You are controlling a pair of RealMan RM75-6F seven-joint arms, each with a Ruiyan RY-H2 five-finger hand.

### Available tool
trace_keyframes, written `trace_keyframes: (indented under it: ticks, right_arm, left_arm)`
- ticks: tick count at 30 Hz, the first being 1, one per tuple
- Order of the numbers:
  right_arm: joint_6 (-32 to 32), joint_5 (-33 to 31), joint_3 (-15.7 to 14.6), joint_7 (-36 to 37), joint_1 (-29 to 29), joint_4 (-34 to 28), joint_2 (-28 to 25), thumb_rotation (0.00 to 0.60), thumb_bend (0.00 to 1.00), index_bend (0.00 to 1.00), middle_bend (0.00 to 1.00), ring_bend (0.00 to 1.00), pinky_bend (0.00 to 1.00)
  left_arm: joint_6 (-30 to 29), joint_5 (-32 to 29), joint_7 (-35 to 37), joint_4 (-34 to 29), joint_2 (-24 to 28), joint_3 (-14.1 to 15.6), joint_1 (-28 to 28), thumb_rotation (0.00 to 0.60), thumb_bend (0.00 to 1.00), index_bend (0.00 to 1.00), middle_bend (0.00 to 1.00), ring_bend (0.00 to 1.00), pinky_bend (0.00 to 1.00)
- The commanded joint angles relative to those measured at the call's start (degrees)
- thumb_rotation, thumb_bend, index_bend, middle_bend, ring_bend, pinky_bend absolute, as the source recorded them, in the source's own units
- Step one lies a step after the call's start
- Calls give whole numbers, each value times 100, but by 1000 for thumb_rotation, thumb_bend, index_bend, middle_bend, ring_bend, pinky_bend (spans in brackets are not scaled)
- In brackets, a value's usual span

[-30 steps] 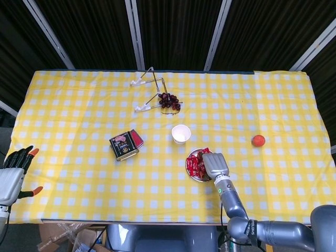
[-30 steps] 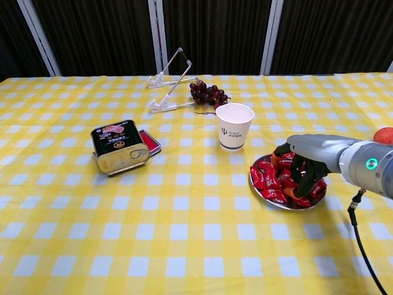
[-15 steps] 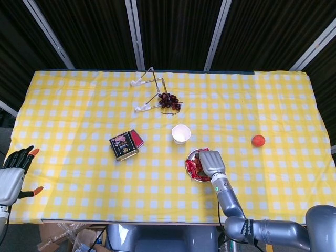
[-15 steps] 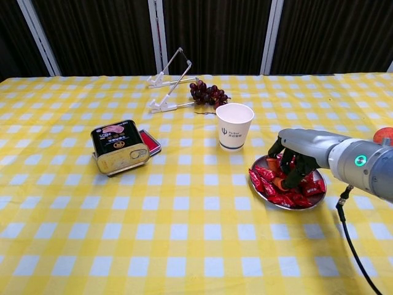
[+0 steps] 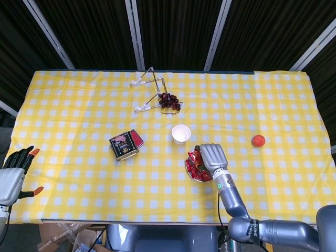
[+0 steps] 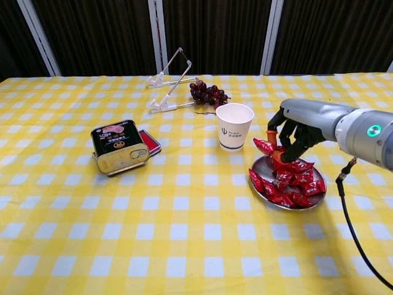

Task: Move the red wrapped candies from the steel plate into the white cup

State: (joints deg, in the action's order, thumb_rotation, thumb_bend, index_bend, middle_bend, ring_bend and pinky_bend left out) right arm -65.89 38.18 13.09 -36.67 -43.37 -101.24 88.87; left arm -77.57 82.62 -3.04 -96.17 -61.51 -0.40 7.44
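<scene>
Chest view: right robot hand (image 6: 293, 132) pinching one red candy (image 6: 264, 146) above steel plate (image 6: 258, 180), beside white cup (image 6: 234, 125). Probably light, crinkly, slippery; best gripped mid-wrapper.

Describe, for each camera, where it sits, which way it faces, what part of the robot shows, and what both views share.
Head view: high above the near edge, looking down on the whole table; shows the left hand and right hand with its arm.
Chest view: low at the near edge, looking across toward the dark curtains; shows only the right hand.
Shared: the right hand holding a red candy over the steel plate, beside the white cup.
</scene>
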Motion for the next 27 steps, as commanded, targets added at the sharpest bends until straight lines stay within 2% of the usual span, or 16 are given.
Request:
trace_keyframes:
  ticks: [1,6,12,21,27]
  right_arm:
    - [-92,-26,161,-65,-60,-230,-197,600,513,607,747,908,998]
    - [-81,-231,408,-136,-223,-322,-343,600,516,607,747,908,999]
    - [97,-596,692,-167,-513,-127,-332,600,517,607,747,908,998]
    - [526,-1159,1019,-290,-1163,606,-28,600,516,607,747,908,998]
    - [774,-1454,1101,-328,-1533,1124,218,600,516,607,747,908,998]
  left_arm:
    - [-1,3,3,-5,6,1,0,600,42,0,0,0,0]
    - [39,-38,27,-25,16,-7,13,600,42,0,0,0,0]
    - [139,-121,78,-61,46,-15,43,600,42,0,0,0,0]
    - [404,-305,127,-162,118,-25,132,600,42,0,0,0,0]
    - [526,-387,160,-203,153,-36,184,600,42,0,0,0,0]
